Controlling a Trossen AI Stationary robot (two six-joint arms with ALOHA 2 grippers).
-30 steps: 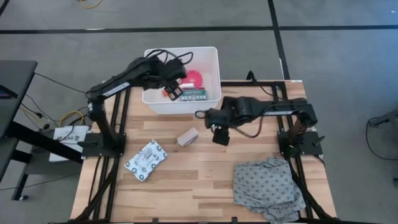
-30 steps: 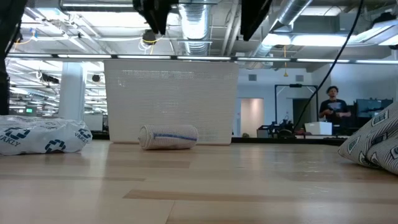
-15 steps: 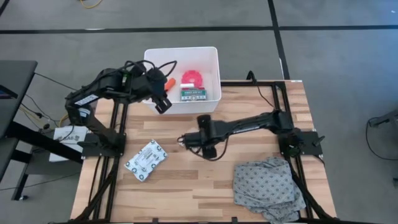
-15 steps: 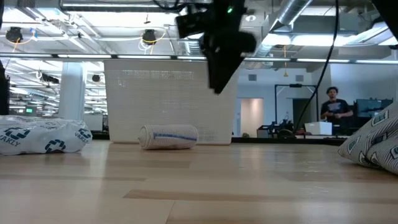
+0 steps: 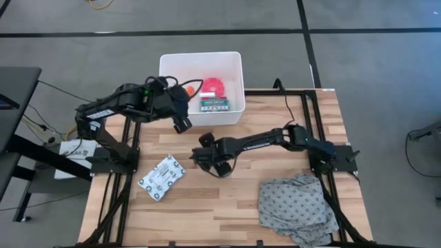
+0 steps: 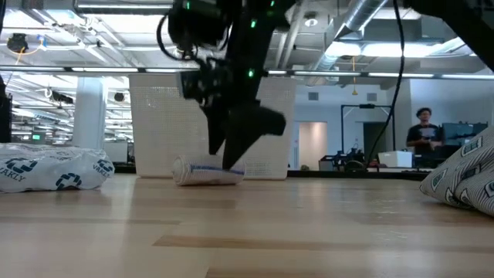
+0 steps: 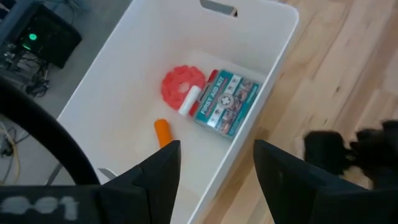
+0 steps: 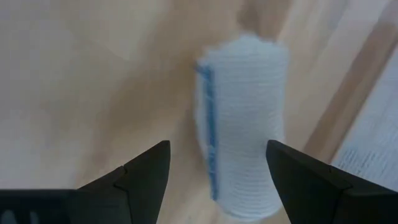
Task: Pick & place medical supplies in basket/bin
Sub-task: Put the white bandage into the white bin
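Wooden slats form the table (image 5: 227, 189) seen in the high view. The white tub (image 5: 169, 114) is set at the table's far edge, and the pink round roll (image 5: 213, 87), the small green-and-white first-aid box (image 5: 213, 105) and the orange tube (image 5: 188, 90) are seen inside it. The left gripper (image 5: 182, 125) is held just in front of the tub's near wall, its fingers parted and nothing between them. The right gripper (image 5: 207, 156) is stretched toward mid-table, where the beige bandage roll is covered by it in this view. The flat white printed packet (image 5: 161, 177) lies near the left front, and the grey patterned cloth (image 5: 296, 207) is bunched at the right front.

Low view — the beige bandage roll (image 6: 202, 171) lies on its side on the table, just before the tub (image 6: 166, 127). The right gripper (image 6: 235, 150) is lowered onto the roll's right end. A person (image 6: 425, 135) is seen in the room behind.

Left wrist view — the small white tube (image 7: 189, 101) rests against the pink roll (image 7: 180, 84), beside the first-aid box (image 7: 225, 102); the orange tube (image 7: 162, 132) lies apart, nearer the camera.

Right wrist view: the fingers (image 8: 144, 177) are spread wide, with the bandage roll (image 8: 244, 121) lying between and beyond them, ungripped.
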